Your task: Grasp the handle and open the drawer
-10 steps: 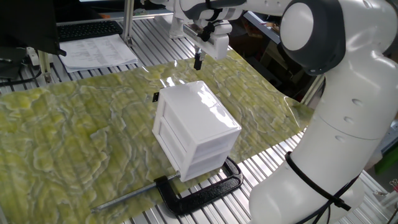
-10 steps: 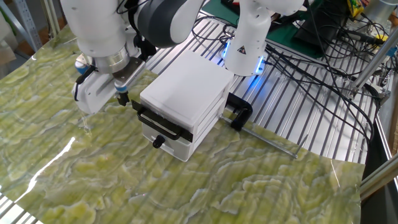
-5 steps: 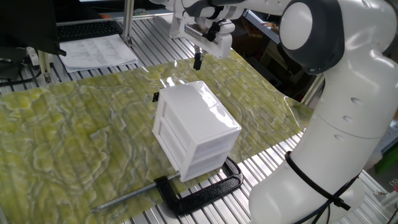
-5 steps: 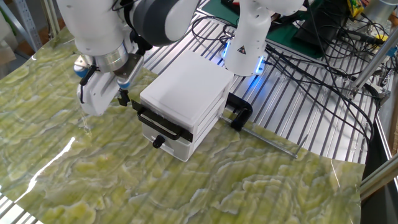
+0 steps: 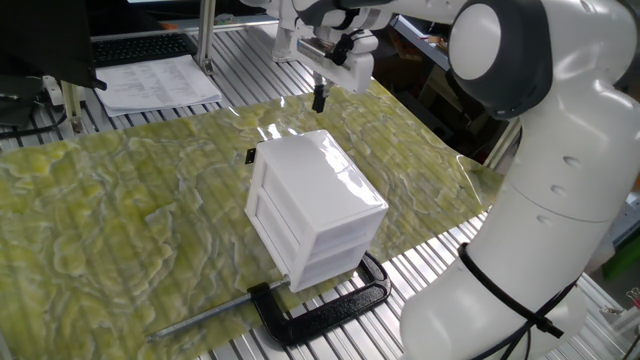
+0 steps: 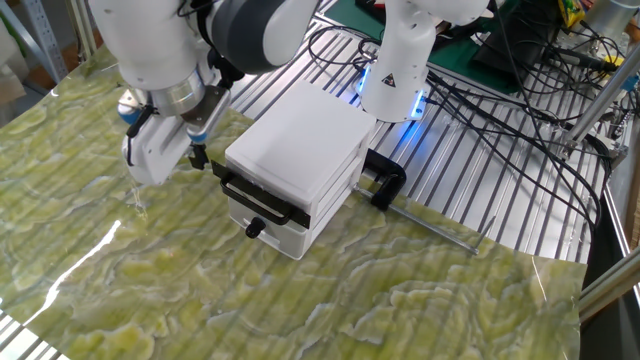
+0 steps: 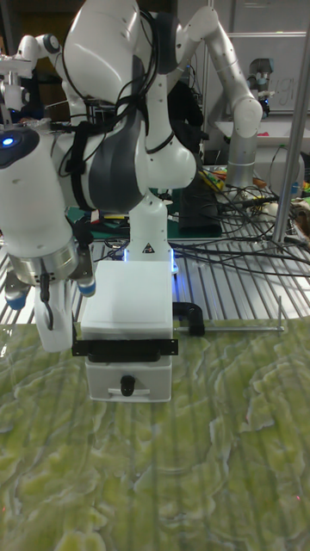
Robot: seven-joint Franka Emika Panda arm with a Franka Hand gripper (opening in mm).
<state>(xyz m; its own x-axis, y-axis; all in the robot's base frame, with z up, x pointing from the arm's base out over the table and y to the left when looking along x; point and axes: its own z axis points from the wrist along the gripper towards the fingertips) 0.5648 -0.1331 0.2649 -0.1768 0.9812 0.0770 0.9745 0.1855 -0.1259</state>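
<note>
A white box (image 6: 300, 165) sits on a worktop (image 6: 420, 300) covered with a green and yellow marbled sheet. A large black clamp (image 5: 320, 305) grips the box at its back edge, where the sheet gives way to ribbed metal. In the tall fixed view the box faces the camera, and the drawer (image 7: 129, 385) shows as the lowest white front, flush with the box and closed. The handle (image 7: 127, 386), a small black knob, sticks out from the middle of that front. A black strip (image 7: 125, 349) runs across the box just above the drawer.

The tool (image 6: 196, 156) hangs beside the box at the left in the tall fixed view, level with the box's upper part and well apart from the handle. It touches neither the box nor the drawer. Its dark fingertips (image 5: 319, 98) point down at the sheet in one fixed view, on the far side of the box. Whether they are apart or together cannot be told, since the pictures show only a single dark tip.

Papers (image 5: 160, 82) and a keyboard (image 5: 140, 47) lie at the far left edge in one fixed view.
</note>
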